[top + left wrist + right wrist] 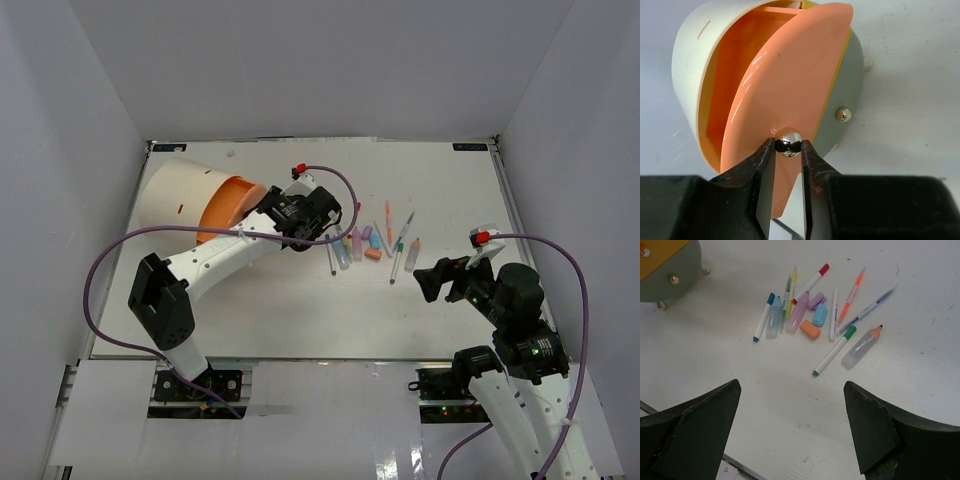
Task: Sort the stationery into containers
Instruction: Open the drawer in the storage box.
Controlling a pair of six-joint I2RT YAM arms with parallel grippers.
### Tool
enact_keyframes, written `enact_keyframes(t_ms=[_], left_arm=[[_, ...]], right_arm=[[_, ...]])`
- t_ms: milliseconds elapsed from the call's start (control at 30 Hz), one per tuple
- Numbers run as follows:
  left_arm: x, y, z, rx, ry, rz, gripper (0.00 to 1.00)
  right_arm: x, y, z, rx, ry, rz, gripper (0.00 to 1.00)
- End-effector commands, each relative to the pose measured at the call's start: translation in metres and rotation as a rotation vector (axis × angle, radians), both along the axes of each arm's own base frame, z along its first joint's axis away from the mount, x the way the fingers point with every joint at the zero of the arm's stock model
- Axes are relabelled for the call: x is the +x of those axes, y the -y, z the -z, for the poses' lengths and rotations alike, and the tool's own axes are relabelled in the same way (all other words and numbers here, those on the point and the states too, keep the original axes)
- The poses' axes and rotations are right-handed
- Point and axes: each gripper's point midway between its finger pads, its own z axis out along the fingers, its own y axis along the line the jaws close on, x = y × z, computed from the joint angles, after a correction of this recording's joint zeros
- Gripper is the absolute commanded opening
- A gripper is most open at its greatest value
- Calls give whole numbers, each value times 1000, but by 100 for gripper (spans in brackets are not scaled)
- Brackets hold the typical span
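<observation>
A white tabletop (300, 320) seen from above, with two robot arms at its near edge. At far left lay the container (185, 200), a large cream cylinder on its side. The left claw (788, 150) was pinched narrow on a small shiny knob (788, 141) set in the container's orange drawer front (790, 75). That front stood swung partly out from the cream shell, showing an orange cavity behind it. No item could be seen inside, though part of the cavity was hidden. Beside it a grey section with its own knob (842, 114) looked shut.

The stationery (812, 315) lay in a loose cluster on the tabletop, near the middle and well apart from the container. It included a red-capped pen (811, 283), a green-capped pen (834, 350), an orange block (810, 329) and a blue block (819, 315), among others. The right claw (791, 390) hung wide open and empty above the bare tabletop, nearer the robot than the cluster.

Judging from this, the sorting had barely begun: one drawer was being opened, nothing appeared stowed, and every visible item awaited picking up and placing.
</observation>
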Motion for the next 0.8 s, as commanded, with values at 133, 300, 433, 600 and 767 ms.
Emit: enact_keyframes(t_ms=[133,300,433,600,767], left_arm=[[-5,28,5,-163,-30,46,22],[-6,38,1,-232,-29,65,22],[-8,45,1,-267,-41,83,24],[-7,39,-4,-246,-14,71,24],[-6,34,-15,-243,22,62,24]], right_arm=[[3,-2,-9,12,39,-8,90],[3,-3,-8,11,36,-16,90],[3,-4,-7,9,31,-19,90],[4,-4,-8,9,34,-21,90],[3,-5,-8,12,33,-27,90]])
